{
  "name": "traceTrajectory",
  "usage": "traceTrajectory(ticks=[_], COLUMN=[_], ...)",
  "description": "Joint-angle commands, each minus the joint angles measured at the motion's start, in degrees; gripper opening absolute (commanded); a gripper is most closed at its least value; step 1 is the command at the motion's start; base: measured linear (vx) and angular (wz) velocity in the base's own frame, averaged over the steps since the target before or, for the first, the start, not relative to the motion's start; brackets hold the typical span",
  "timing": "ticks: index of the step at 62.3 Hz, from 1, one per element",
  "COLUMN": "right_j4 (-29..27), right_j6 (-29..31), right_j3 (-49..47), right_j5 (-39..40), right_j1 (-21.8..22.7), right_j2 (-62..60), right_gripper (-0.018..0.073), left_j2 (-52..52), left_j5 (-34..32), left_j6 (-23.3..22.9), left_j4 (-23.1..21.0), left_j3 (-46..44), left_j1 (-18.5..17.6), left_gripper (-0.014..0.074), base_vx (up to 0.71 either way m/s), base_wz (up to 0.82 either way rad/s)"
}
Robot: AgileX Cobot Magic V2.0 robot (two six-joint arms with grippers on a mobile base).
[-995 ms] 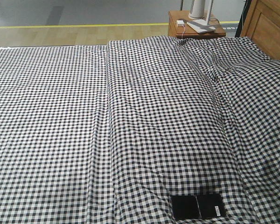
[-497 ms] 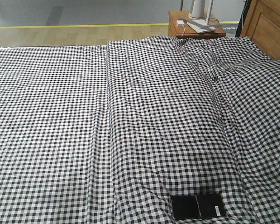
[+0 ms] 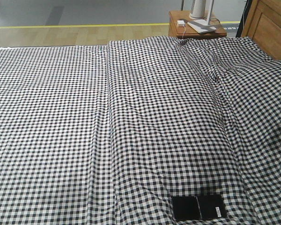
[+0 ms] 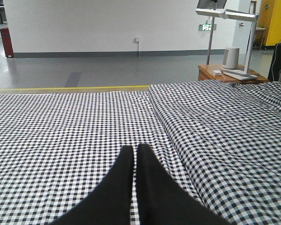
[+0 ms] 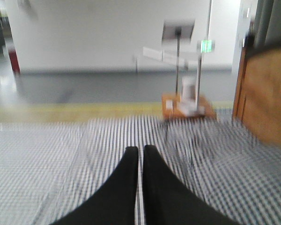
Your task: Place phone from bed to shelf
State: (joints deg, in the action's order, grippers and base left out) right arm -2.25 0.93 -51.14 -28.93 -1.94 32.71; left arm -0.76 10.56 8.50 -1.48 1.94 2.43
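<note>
The bed point(image 3: 51, 117) fills nearly the whole front view, its black-and-white checked sheet lying mostly flat on the left and rumpled on the right; one long fold point(image 3: 107, 122) runs from the far edge toward the near edge. Beyond the far edge lie a strip of light wood floor point(image 3: 61, 36), one yellow line point(image 3: 75, 26) and then grey floor point(image 3: 93, 10); the left wrist view shows a white wall point(image 4: 84, 23) behind that. At the far right corner stand one orange-brown nightstand point(image 3: 174, 28) carrying a white lamp base point(image 3: 201, 8), and beside it the wooden headboard point(image 3: 269, 26).

One phone point(image 3: 198, 207) lies flat and open on the sheet at the near edge of the bed, right of the middle; it is glossy black with a crease down its middle and a small white sticker on its right half; nothing touches it, and the sheet around it is bare on every side.

There are two end effectors, each with two black fingers. The left end effector point(image 4: 135, 152) hangs over the flat left part of the sheet with its fingers narrowed to a thin slit, gripping nothing. The right end effector point(image 5: 140, 153) shows in a blurred view, pointing toward the nightstand and headboard; its fingers are likewise pressed almost together around nothing.
</note>
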Motion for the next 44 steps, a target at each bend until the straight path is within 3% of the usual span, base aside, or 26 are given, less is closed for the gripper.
traceTrajectory(ticks=[1, 11, 27, 32, 44], right_j4=[0.77, 0.77, 0.77, 0.77, 0.66], right_j6=[1.35, 1.52, 1.24, 1.12, -0.93], right_j3=[-1.8, -1.8, -1.8, -1.8, -1.9], right_j5=[-0.84, -4.92, -4.71, -4.12, -8.83], right_j1=[0.24, 0.24, 0.24, 0.24, 0.24], right_j2=[4.66, 9.67, 11.69, 11.69, 12.25], right_gripper=[0.005, 0.0198, 0.0632, 0.0722, 0.0717], left_j2=[-0.77, -0.77, -0.77, -0.77, -0.77], left_j5=[-4.15, -4.15, -4.15, -4.15, -4.15], left_j6=[-0.33, -0.33, -0.33, -0.33, -0.33], left_j4=[-0.52, -0.52, -0.52, -0.52, -0.52], left_j3=[-1.22, -1.22, -1.22, -1.22, -1.22], left_j1=[-0.2, -0.2, -0.2, -0.2, -0.2], left_gripper=[0.0001, 0.0001, 0.0001, 0.0001, 0.0001], base_vx=[0.0, 0.0, 0.0, 0.0, 0.0], base_wz=[0.0, 0.0, 0.0, 0.0, 0.0])
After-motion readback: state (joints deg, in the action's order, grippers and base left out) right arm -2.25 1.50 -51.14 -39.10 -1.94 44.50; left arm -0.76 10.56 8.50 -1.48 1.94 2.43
